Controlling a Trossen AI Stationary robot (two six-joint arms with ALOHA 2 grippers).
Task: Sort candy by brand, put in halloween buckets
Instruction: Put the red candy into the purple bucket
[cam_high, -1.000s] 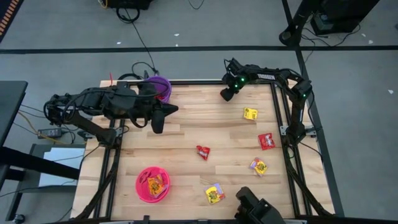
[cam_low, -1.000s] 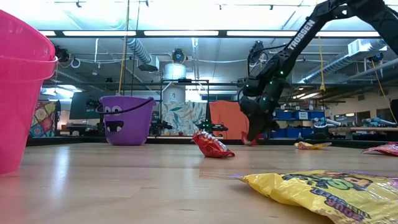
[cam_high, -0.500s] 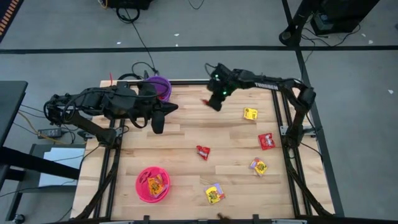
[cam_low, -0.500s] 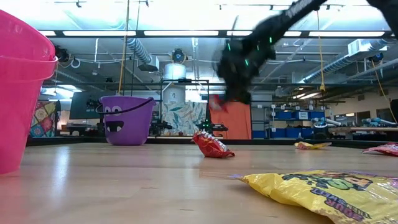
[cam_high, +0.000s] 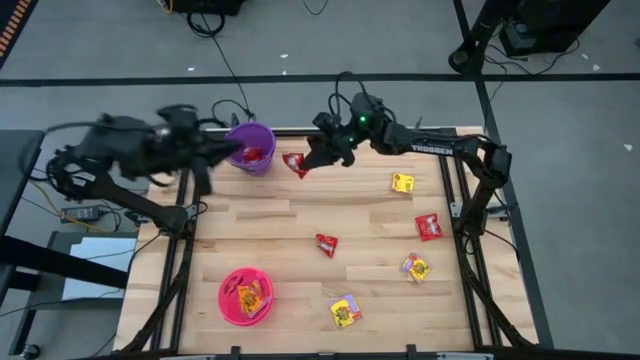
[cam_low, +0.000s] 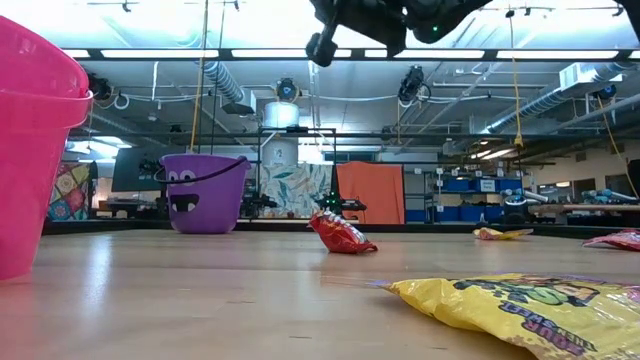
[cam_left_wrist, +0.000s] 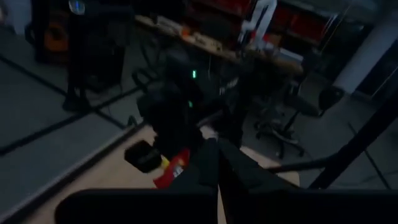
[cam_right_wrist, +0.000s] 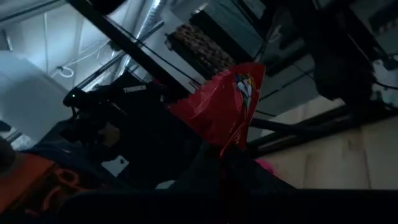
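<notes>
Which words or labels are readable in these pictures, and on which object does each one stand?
"TROSSEN": white letters on the right arm in the high view.
Yellow packet, low view foreground: coloured print, too skewed to read.
Red packet held by the right gripper: small emblem, unreadable.
Other packets: print too small.

High view: overhead, straight down on table (cam_high: 300, 250). Low view: tabletop level, close beside pink bucket (cam_low: 35, 150), facing purple bucket (cam_low: 205, 192); both buckets shared. Wrist views face each other.

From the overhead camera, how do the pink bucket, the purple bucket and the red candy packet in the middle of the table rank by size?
1. Pink bucket, largest.
2. Purple bucket, slightly smaller, though an arm covers part of it.
3. Red candy packet, far smallest.
</notes>
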